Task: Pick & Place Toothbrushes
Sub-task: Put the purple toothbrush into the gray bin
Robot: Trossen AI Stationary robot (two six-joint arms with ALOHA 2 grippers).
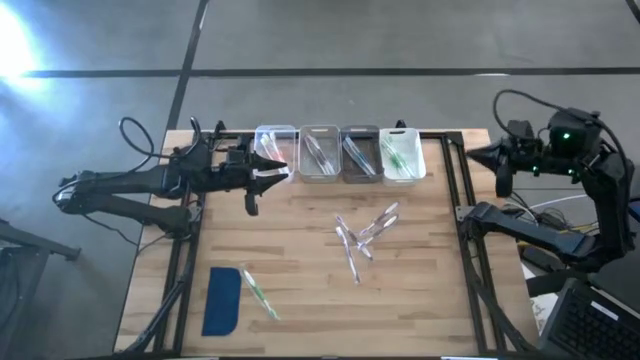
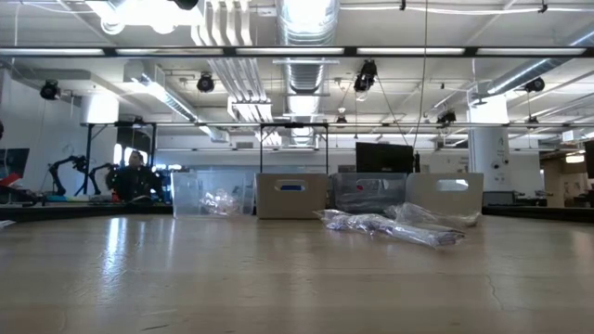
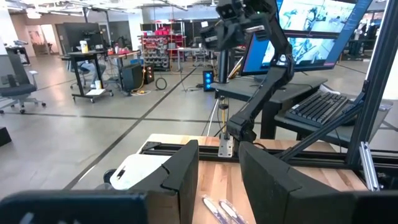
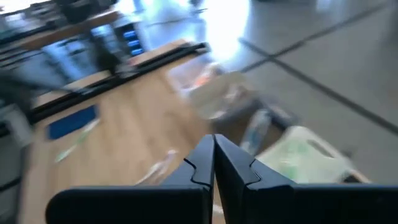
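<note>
The loose toothbrushes [image 1: 362, 238] lay in a cluster mid-table, mostly angled diagonally, between both arms. The left end effector [image 1: 282, 168] hovered half-open and empty over the leftmost bin [image 1: 262, 135], somewhat nearer. The right end effector [image 1: 472, 155], closed and empty, sat beyond the table's right edge.

Four small bins [image 1: 339, 153] line the table's far edge; blue pad [image 1: 222, 300] near.

Pale toothbrushes [image 1: 362, 238], green-accented toothbrush [image 1: 260, 293], dark-blue pad [image 1: 222, 300], light wooden table [image 1: 300, 300]
</note>
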